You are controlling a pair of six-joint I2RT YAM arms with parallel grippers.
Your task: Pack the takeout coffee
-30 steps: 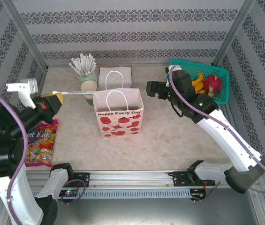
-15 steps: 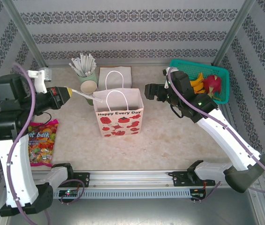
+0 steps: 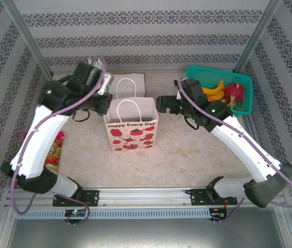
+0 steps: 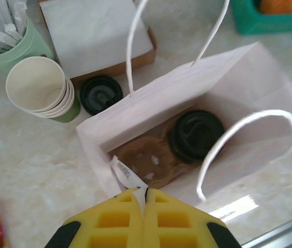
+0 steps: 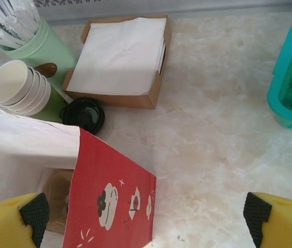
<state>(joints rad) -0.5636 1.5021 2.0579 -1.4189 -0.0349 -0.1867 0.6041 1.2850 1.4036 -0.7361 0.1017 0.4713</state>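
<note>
Paper gift bag (image 3: 131, 129) is standing upright and open at the centre of the bench (image 3: 187, 150), handles up.

The takeout coffee (image 4: 196, 135) is sitting upright inside the bag, towards its right end in the left wrist view. Only its round black lid is showing, so the cup wall cannot be seen. A brown moulded cup carrier is lying on the bag floor, with the coffee in one slot and an empty slot just beside it.

The left gripper (image 4: 144, 199) is hanging over the bag's near-left rim. Its jaws are pressed together and are pinching a white paper-wrapped stick (image 4: 126, 174), whose free end is pointing down into the bag mouth.

The right gripper (image 5: 144, 214) is hovering at the bag's right end with its jaws spread wide and nothing between them.

Behind the bag, the following are resting on the bench:
- A second black lid (image 5: 83, 114), just beside a stack of white-lined paper cups (image 5: 11, 85). Whether a cup is under this lid cannot be told.
- A green holder of white sticks (image 5: 42, 49), beside the stack.
- A cardboard tray of white napkins (image 5: 120, 59).

A teal basket (image 3: 241, 80) holding bananas (image 3: 214, 90) and a dragon fruit (image 3: 234, 93) is sitting at the far right. A candy bag (image 3: 54, 150) is lying at the left edge, partly under the left arm.
</note>
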